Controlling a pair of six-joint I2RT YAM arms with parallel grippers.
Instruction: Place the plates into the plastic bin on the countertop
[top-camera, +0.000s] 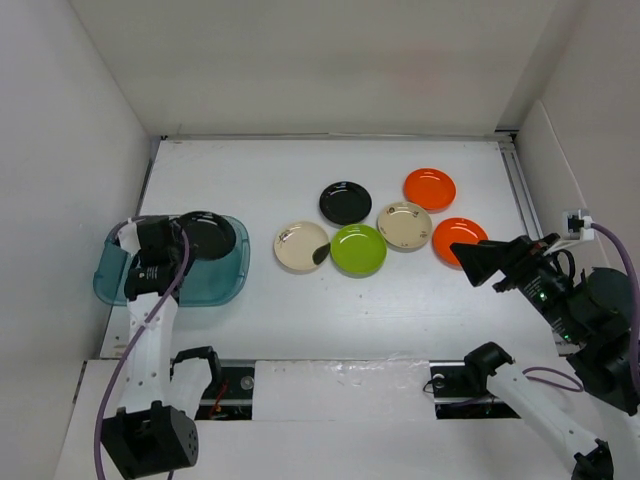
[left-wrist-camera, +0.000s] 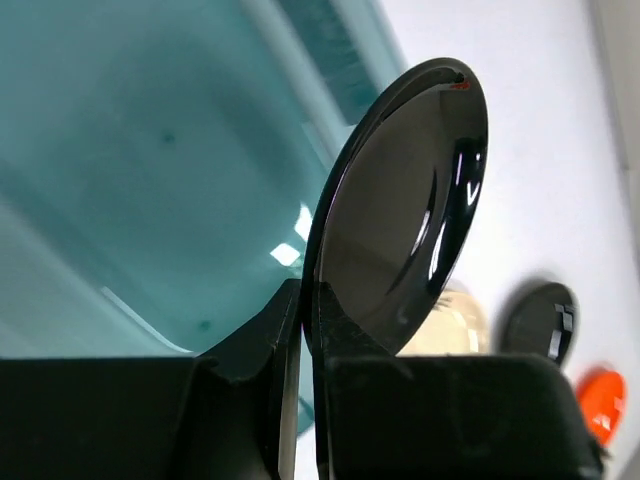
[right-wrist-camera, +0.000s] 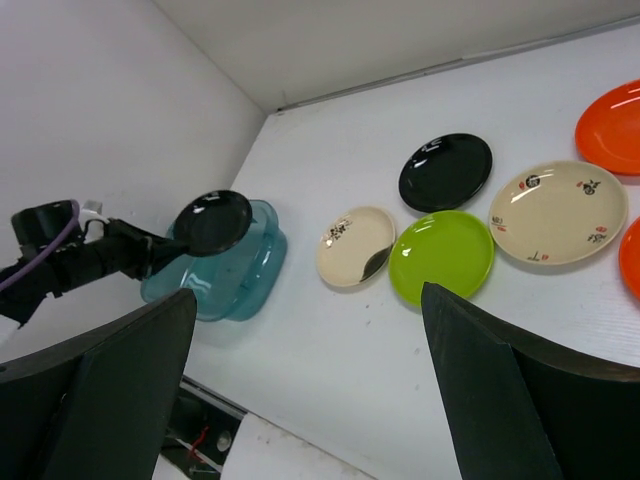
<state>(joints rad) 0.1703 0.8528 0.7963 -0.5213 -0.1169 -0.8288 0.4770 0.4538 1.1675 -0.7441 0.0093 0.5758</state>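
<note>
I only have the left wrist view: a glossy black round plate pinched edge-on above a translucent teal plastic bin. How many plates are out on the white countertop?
Observer: Six, grouped on the white countertop right of the teal bin: a loose black plate, a far orange plate, a nearer orange plate, a left cream plate, a right cream plate and a lime green plate.
Reviewer: And the right arm?
Observer: The right gripper is open and empty, hanging by the nearer orange plate.
Reviewer: Is the held plate resting in the bin?
Observer: No. The right wrist view shows the held black plate, in the shut left gripper, hanging above the bin.
</note>
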